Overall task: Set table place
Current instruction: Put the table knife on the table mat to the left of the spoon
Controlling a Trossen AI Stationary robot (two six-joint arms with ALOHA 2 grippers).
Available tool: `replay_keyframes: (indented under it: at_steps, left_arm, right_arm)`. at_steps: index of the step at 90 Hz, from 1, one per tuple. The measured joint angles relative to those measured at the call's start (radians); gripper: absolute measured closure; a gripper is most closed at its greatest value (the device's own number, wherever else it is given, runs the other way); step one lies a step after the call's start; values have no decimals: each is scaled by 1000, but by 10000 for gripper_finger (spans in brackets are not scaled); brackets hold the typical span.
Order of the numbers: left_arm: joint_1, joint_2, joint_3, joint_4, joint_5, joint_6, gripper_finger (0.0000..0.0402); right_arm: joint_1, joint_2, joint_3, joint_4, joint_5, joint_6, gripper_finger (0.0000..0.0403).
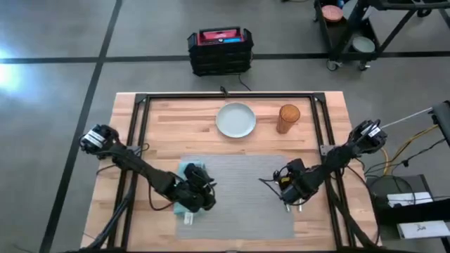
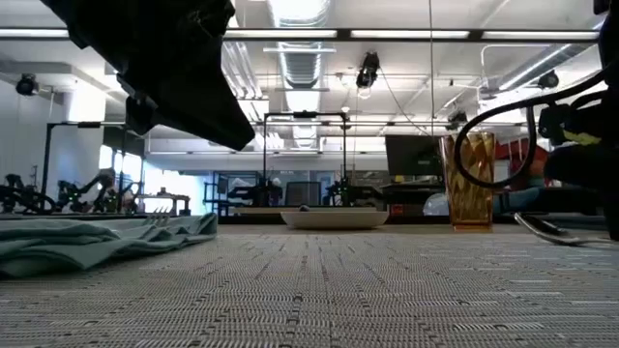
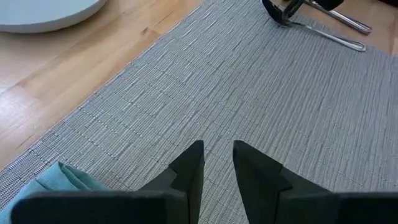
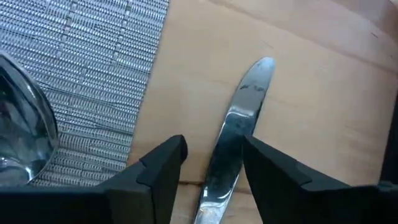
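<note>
The right gripper (image 4: 211,163), jaws parted astride a knife (image 4: 239,134) on the table (image 1: 176,112) at the placemat's (image 1: 242,179) four o'clock edge, should close squarely on the blade, while the left gripper (image 3: 216,163) waits nearly closed at eight o'clock

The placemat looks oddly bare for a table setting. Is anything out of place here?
Yes. The plate and amber glass stand on the table beyond the placemat, not on it. The teal napkin lies crumpled at the mat's left edge, and a knife rests on bare wood off its right edge.
</note>
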Motion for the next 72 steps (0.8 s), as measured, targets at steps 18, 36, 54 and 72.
replay_keyframes:
  at_steps: [18,36,54,72]
  left_arm:
    - [0,0,0,0,0,0,328]
    - [0,0,0,0,0,0,328]
    - [0,0,0,1,0,0,328]
    - [0,0,0,1,0,0,328]
  right_arm:
    - [0,8,-5,9,4,0,253]
    - [0,10,-6,10,4,-2,236]
    - [0,10,-12,12,0,-10,224]
    - [0,10,-17,24,-11,1,243]
